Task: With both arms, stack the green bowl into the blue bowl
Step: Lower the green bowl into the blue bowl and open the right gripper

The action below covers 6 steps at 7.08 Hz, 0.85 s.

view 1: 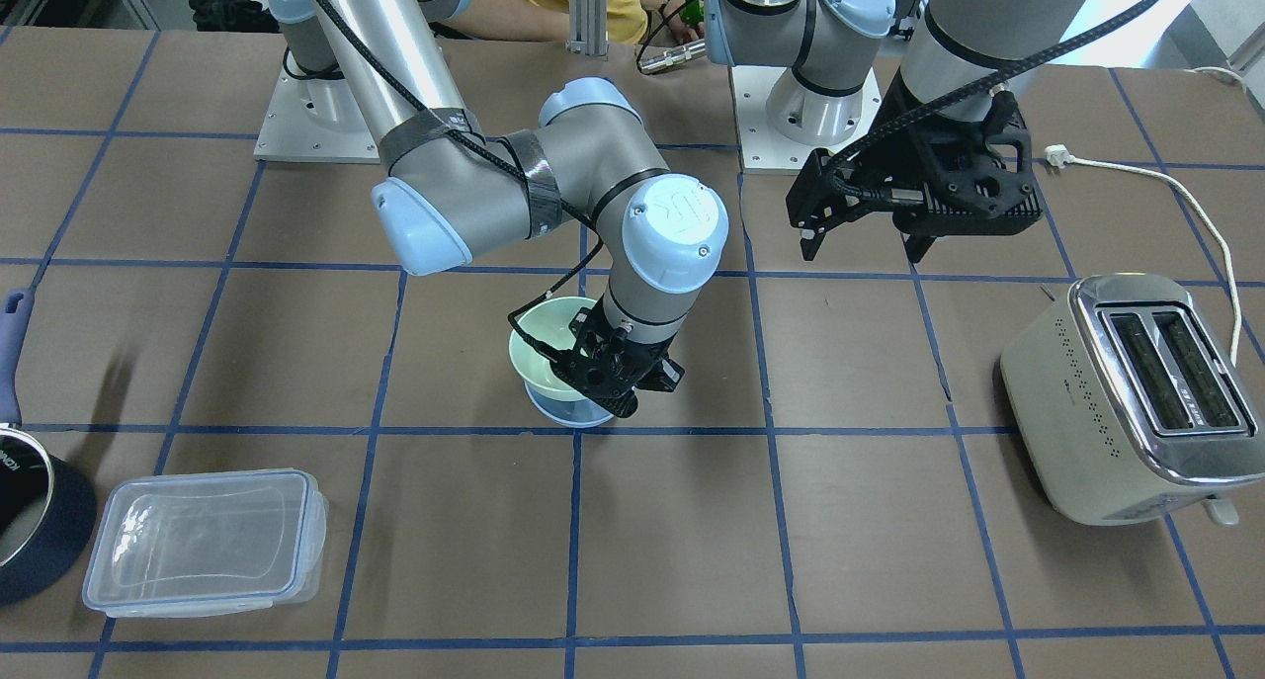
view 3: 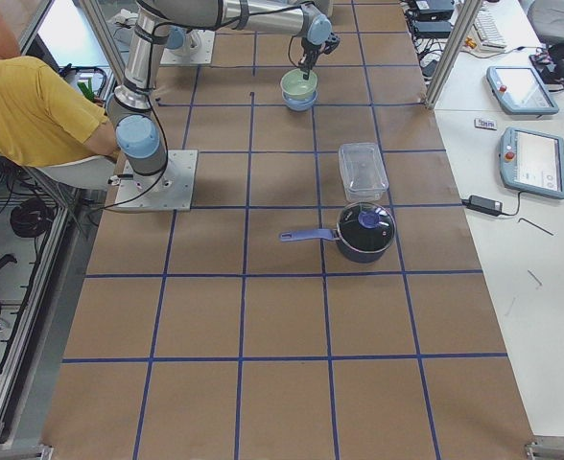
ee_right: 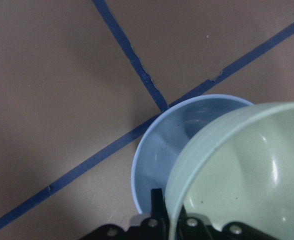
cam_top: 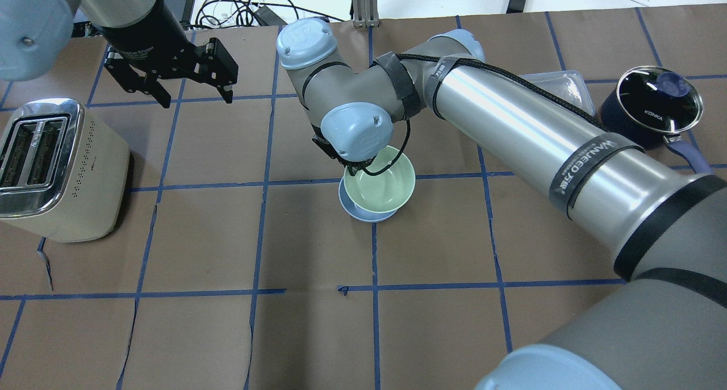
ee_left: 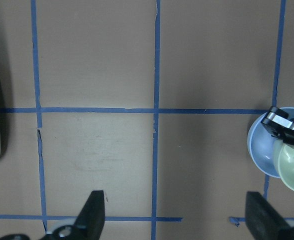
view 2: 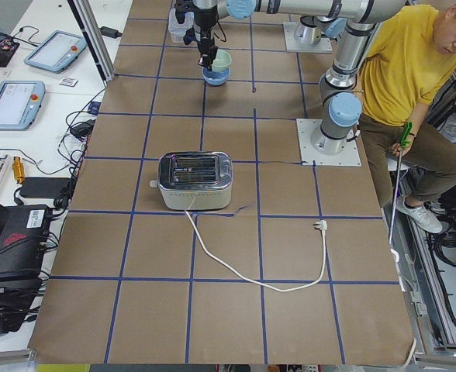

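Mid-table: small round pale mint-green plastic bowl (cam_top: pixel 386 180) offset over small round periwinkle-blue plastic bowl (cam_top: pixel 353 204), blue rim exposed on one side; right gripper (view 1: pixel 608 390) pinches the green rim. Sideways, cream toaster (cam_top: pixel 57 168) well apart. Farther out, left gripper (cam_top: pixel 196 95) wide open, empty, hovering clear of both bowls.

Near the middle of the table (cam_top: pixel 318 333), the green bowl (cam_top: pixel 383 180) leans over the blue bowl (cam_top: pixel 363 215) with the right gripper (view 1: pixel 608 382) pinching its rim, the left gripper (cam_top: pixel 196 100) hangs between the bowls and the toaster (cam_top: pixel 57 168) on the robot's left, and the pot (cam_top: pixel 653 103) and box (view 1: pixel 203 541) lie side by side on its right.
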Motion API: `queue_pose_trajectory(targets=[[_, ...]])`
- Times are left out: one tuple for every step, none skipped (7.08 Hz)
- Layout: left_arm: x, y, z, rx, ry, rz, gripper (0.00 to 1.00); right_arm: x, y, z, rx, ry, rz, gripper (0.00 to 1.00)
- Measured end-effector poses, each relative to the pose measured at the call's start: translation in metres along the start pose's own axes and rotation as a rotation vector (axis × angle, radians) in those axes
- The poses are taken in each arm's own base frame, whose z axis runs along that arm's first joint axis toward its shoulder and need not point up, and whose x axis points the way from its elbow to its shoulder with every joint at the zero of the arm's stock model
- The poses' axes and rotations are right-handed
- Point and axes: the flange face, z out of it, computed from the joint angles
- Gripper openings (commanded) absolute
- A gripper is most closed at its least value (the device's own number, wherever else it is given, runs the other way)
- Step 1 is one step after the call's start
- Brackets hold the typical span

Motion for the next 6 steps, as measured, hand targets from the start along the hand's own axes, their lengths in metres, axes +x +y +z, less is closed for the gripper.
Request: queue_pose_trajectory(targets=[[0.000, 0.000, 0.000, 0.000, 0.000, 0.000, 1.00, -0.001, 0.001, 0.004, -0.013, 0.008, -0.003, 0.73], [0.000, 0.000, 0.000, 0.000, 0.000, 0.000, 1.00, 0.000, 0.002, 0.006, -0.024, 0.020, -0.010, 0.89], [0.000, 0.000, 0.000, 0.000, 0.001, 0.000, 1.00, 0.001, 0.001, 0.006, -0.027, 0.027, -0.014, 0.96], [0.000, 0.000, 0.000, 0.000, 0.001, -0.001, 1.00, 0.002, -0.003, 0.005, -0.025, 0.030, -0.014, 0.96], [-0.001, 0.000, 0.000, 0.000, 0.001, -0.002, 1.00, 0.005, -0.009, -0.002, -0.026, 0.034, -0.023, 1.00], [-0.001, 0.000, 0.000, 0.000, 0.001, -0.002, 1.00, 0.011, -0.020, -0.017, -0.033, 0.043, -0.053, 1.00]])
